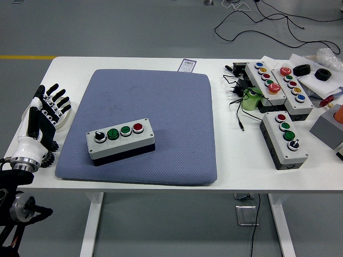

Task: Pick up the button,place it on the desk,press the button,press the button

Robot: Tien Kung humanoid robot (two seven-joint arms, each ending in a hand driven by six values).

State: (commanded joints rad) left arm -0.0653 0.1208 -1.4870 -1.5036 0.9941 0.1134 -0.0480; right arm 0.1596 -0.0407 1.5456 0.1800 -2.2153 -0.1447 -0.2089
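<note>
A grey button box (121,140) lies on the blue-grey pad (161,96), near the pad's front left. Its top carries a black selector knob, two green buttons and a red button in a row. My left hand (45,112) hovers at the table's left edge, well to the left of the box and apart from it. The fingers are spread and hold nothing. My right hand is out of view.
Three more button boxes (284,139) (266,83) (293,89) lie at the right with black cables (238,101) and a green object (250,99). A grey block (328,130) is at the far right. A white disc (63,118) lies under my left hand.
</note>
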